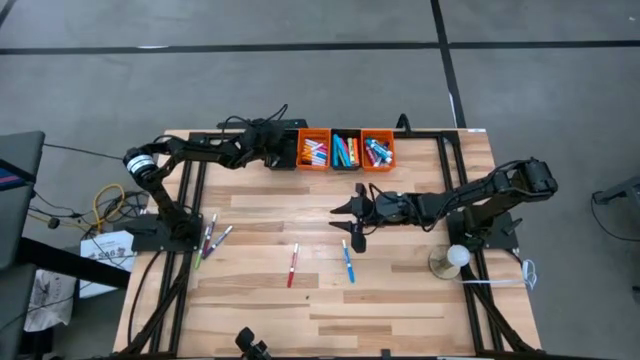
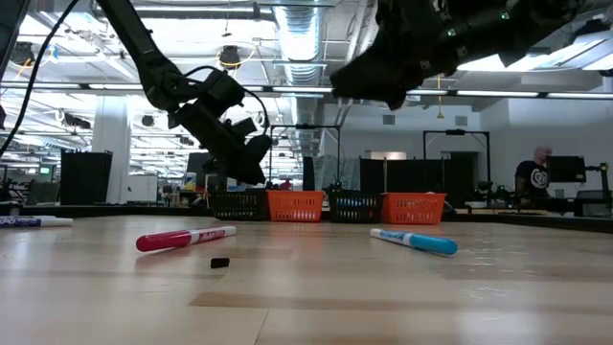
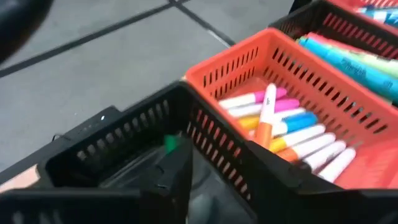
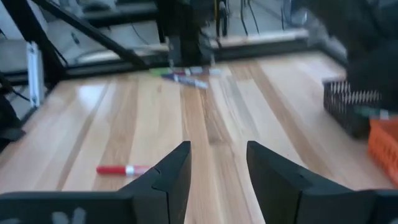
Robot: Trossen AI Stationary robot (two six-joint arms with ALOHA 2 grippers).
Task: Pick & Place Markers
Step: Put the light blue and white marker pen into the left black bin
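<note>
Four small bins stand in a row at the table's far edge: a black bin (image 1: 283, 152), an orange bin (image 1: 313, 151) with several markers (image 3: 292, 124), a second black one (image 1: 346, 150) and a second orange one (image 1: 378, 150). My left gripper (image 3: 217, 158) hovers open over the leftmost black bin (image 3: 124, 143). A green marker's end (image 3: 169, 144) shows inside that bin, beside one fingertip. My right gripper (image 4: 217, 165) stands open above mid-table with nothing between its fingers. A red marker (image 1: 293, 265), a blue marker (image 1: 348, 262) and several markers (image 1: 210, 240) at the left lie flat on the wood.
A small black piece (image 2: 219, 262) lies on the table near the red marker (image 2: 182, 238). A white round object (image 1: 457, 257) stands by the right arm's base. Bare wood stretches across the table's near half. A person (image 2: 534, 177) stands in the room behind.
</note>
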